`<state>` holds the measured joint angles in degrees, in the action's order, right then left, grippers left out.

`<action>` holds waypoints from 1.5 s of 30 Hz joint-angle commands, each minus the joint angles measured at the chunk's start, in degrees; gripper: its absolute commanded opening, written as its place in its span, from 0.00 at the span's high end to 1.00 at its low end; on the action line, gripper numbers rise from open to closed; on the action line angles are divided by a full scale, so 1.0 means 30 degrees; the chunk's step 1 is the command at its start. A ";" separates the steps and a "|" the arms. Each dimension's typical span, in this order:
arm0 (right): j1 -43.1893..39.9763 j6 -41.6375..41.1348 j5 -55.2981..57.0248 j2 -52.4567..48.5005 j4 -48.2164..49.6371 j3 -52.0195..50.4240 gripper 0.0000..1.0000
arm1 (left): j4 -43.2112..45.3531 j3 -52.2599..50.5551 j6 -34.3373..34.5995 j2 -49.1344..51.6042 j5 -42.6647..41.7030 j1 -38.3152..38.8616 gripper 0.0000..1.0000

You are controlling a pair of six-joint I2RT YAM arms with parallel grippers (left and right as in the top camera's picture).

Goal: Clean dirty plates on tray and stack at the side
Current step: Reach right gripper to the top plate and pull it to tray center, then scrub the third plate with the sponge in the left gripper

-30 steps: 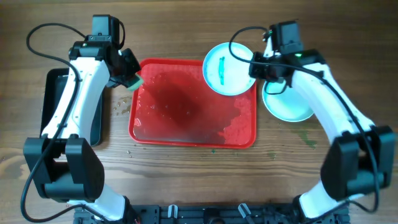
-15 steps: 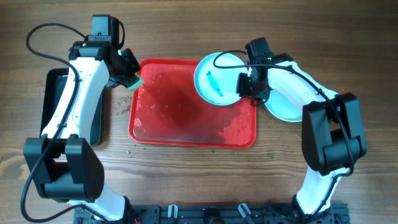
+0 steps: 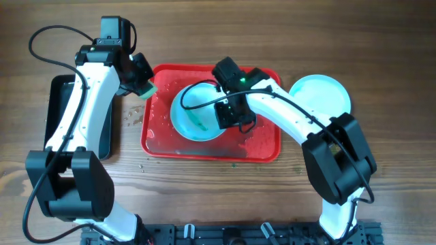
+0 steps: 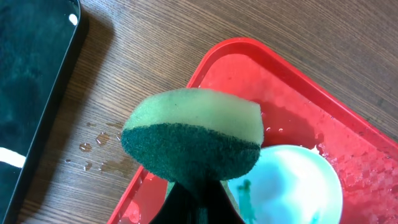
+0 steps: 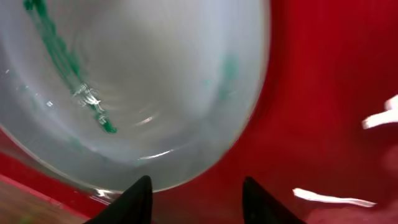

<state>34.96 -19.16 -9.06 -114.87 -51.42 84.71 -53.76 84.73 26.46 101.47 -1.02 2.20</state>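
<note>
A pale aqua plate (image 3: 193, 117) with a green smear lies in the middle of the wet red tray (image 3: 262, 146). My right gripper (image 3: 229, 116) is open at the plate's right rim, its fingers apart and low over the tray. The right wrist view shows the smeared plate (image 5: 143, 81) just above my open fingers (image 5: 196, 183) and the tray floor (image 5: 323, 93). My left gripper (image 3: 139, 83) is shut on a green sponge (image 4: 193, 140) above the tray's far left corner (image 4: 249, 68). The plate also shows in the left wrist view (image 4: 292, 183). Another pale plate (image 3: 320, 95) lies on the table right of the tray.
A black rectangular tray (image 3: 58, 116) lies at the far left under my left arm, and also shows in the left wrist view (image 4: 31, 62). Water drops (image 3: 133, 117) sit on the wooden table between the two trays. My right arm crosses the tray's right half.
My right gripper has moved left from the tray's far right corner to its middle, bringing the smeared plate with it. The plate on the table is uncovered. My left arm has not moved.
</note>
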 commanded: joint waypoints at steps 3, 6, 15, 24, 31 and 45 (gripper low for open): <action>-0.1457 0.7359 0.2616 -0.0678 0.3614 0.0852 0.42 | 0.0058 0.0117 0.0321 -0.0138 -0.0153 -0.0022 0.96; -0.1778 0.9938 0.1253 -0.1508 0.5333 0.0852 0.39 | 0.0044 0.0117 0.0321 -0.0138 -0.0153 -0.0022 0.96; -0.0925 1.0404 -0.1996 -0.2361 0.6630 0.0860 0.40 | 0.0058 0.0117 0.0321 -0.0138 -0.0138 -0.0022 0.96; -0.0852 0.8153 -0.2484 -0.4197 0.8619 0.0860 0.55 | 0.0051 0.0117 0.0321 -0.0138 -0.0138 -0.0022 0.96; -0.0852 0.2382 -0.1479 -0.3963 0.7366 0.0860 0.96 | 0.0051 0.0117 0.0321 -0.0138 -0.0146 -0.0022 0.96; -0.0962 -0.0576 -0.2055 -0.2878 0.3002 0.0874 0.68 | -0.0160 0.0117 0.0321 -0.0138 -0.0153 -0.0022 0.96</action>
<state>32.42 -28.40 -15.62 -123.42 -45.74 87.88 -54.19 84.73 26.85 101.47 -1.02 2.20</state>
